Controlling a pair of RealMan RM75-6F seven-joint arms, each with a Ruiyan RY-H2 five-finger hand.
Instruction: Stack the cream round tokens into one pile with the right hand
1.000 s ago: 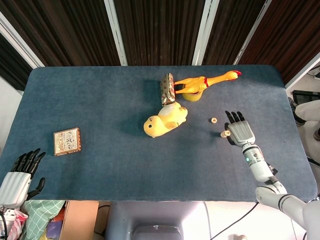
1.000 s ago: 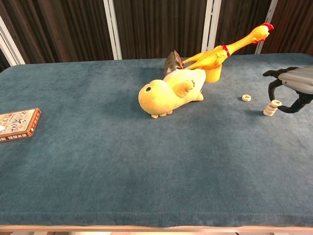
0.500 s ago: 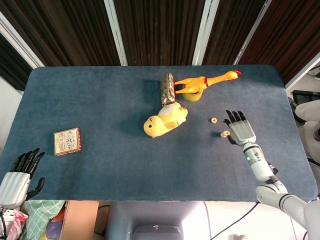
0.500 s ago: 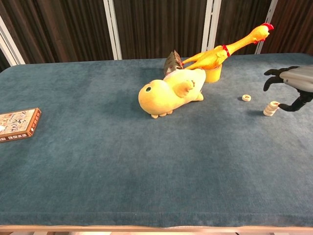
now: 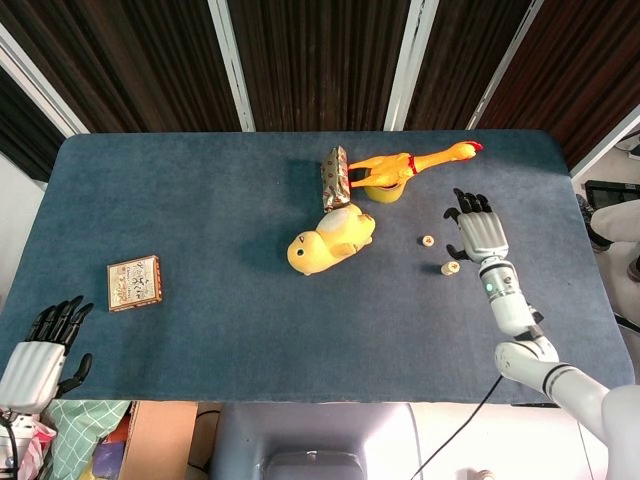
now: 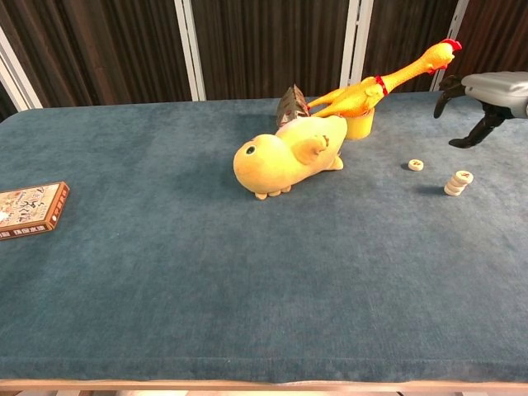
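Two hands show: the left hand (image 5: 38,352) rests idle at the lower left corner of the head view, off the table (image 5: 200,300), fingers apart and holding nothing, since the job belongs to the other arm. Right of centre, a single cream token (image 5: 426,240) lies flat beside the leaning pile of tokens (image 6: 455,182), probably the next piece to fetch. Raised above the pile, the right hand (image 5: 478,232) hangs palm down, fingers spread and empty.

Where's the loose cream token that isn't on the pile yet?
The loose token lies flat on the table's right side, just left of the token pile and right of the yellow plush, with the right hand raised above.
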